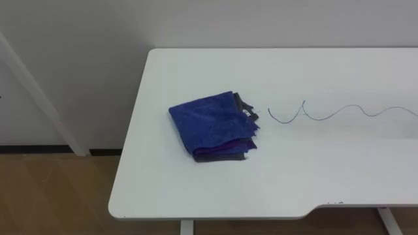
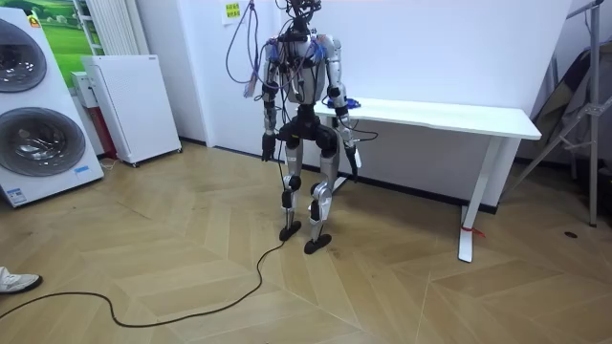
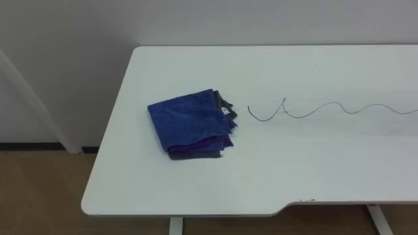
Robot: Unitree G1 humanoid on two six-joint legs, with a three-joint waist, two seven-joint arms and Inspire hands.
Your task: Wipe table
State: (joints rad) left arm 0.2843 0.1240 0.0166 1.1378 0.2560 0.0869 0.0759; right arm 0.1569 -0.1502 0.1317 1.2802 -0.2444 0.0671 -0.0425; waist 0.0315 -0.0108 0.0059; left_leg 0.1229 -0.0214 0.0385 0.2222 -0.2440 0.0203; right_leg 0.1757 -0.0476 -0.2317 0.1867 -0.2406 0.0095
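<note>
Blue folded microfibre cloth [image 1: 212, 126], with a grey layer peeping out at its right and bottom edges, lies flat near the left end of the white rectangular table [image 1: 326, 189]. Nothing touches it. Just to its right, a thin dark wavy pen line [image 1: 339, 114] begins and runs off toward the table's right side. That line looks like the mark to be wiped away.

The wiping itself has not begun, so the step in hand is the approach and the taking up of the cloth. In the room view the robot stands upright on the wooden floor at the table's left end. Its left hand [image 2: 267, 149] hangs low at its side, well apart from the cloth. Its right hand [image 2: 341, 115] sits near the table's edge, closer to the cloth but apparently not on it. Both hands are too small there for me to tell whether the fingers are relaxed or curled.

The next move likely calls for a hand to come over the cloth, press or grasp it, and sweep it rightward along the line. The loose folded layers may slide apart under a light touch.
</note>
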